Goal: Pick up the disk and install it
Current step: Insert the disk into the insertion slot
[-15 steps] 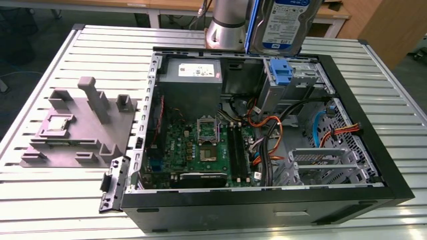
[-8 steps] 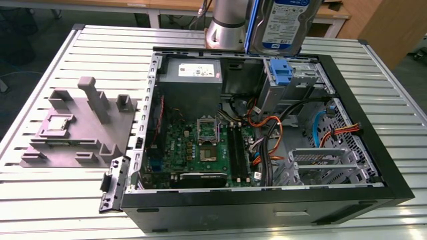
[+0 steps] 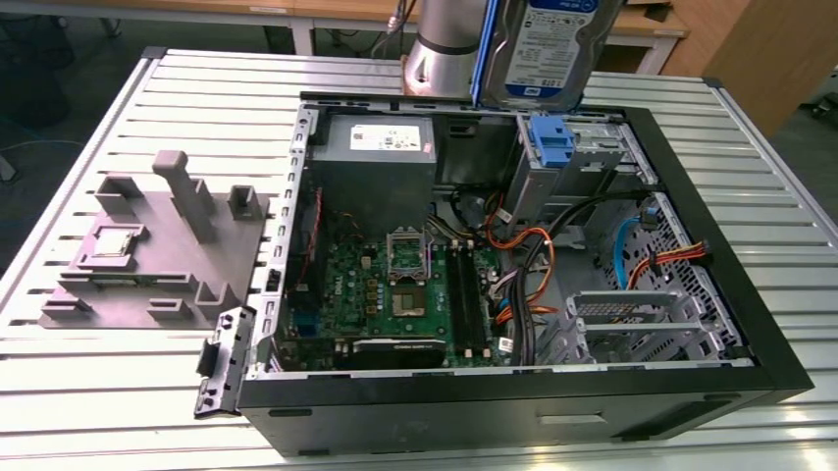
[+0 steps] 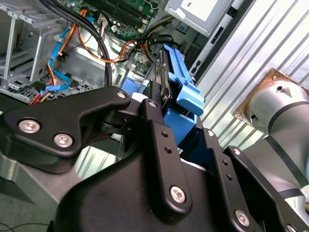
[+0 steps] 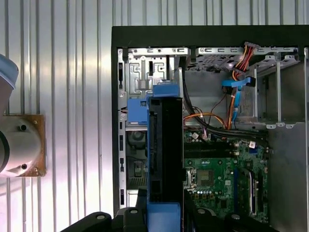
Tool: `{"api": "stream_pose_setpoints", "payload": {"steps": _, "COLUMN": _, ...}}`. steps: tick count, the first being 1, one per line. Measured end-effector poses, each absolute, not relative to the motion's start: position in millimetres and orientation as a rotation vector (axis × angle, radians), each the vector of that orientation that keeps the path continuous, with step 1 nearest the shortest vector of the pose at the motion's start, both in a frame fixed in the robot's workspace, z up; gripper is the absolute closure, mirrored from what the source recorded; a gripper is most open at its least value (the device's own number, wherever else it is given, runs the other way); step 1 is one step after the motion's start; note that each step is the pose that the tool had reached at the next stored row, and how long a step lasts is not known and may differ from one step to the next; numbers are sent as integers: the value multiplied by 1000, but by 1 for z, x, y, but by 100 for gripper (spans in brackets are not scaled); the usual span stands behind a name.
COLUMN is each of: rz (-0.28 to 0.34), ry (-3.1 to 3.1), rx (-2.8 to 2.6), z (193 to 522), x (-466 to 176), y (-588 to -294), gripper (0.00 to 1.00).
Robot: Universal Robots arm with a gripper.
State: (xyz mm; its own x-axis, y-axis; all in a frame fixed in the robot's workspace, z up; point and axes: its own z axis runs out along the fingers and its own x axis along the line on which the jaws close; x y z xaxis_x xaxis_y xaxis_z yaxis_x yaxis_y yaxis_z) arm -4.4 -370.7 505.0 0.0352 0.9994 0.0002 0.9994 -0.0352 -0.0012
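Gripper [image 4: 155,99] jaws are clamped on the disk [image 3: 550,44], pinching its flat faces at one end. This holds the drive upright, with its blue carrier frame [image 4: 186,92] left free along the sides. The disk hangs above the computer case [image 3: 524,402], over the far corner on the exterior view's right, where the drive bay [image 3: 583,147] holds a blue bracket [image 3: 555,140]. In the first wrist view the disk [image 5: 164,145] shows edge-on, parallel to the case's side wall, probably so it can slide straight into the bay. The motherboard [image 3: 392,285] lies well apart, on the case floor.
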Motion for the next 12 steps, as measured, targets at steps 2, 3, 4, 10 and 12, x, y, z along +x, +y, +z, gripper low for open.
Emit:
{"api": "stream_pose_setpoints", "payload": {"steps": 2, "rz": 1, "ry": -2182, "rx": -2259, "z": 505, "x": -6, "y": -375, "gripper": 63}}
{"api": "stream_pose_setpoints", "payload": {"steps": 3, "rz": 1, "ry": -2183, "rx": -2258, "z": 505, "x": -7, "y": -377, "gripper": 63}}
{"api": "stream_pose_setpoints", "payload": {"steps": 4, "rz": 1, "ry": -2183, "rx": -2258, "z": 505, "x": -8, "y": -380, "gripper": 63}}
{"api": "stream_pose_setpoints", "payload": {"steps": 10, "rz": 1, "ry": -2186, "rx": -2255, "z": 505, "x": -20, "y": -387, "gripper": 63}}
{"api": "stream_pose_setpoints", "payload": {"steps": 12, "rz": 1, "ry": -2187, "rx": -2254, "z": 505, "x": -22, "y": -391, "gripper": 63}}
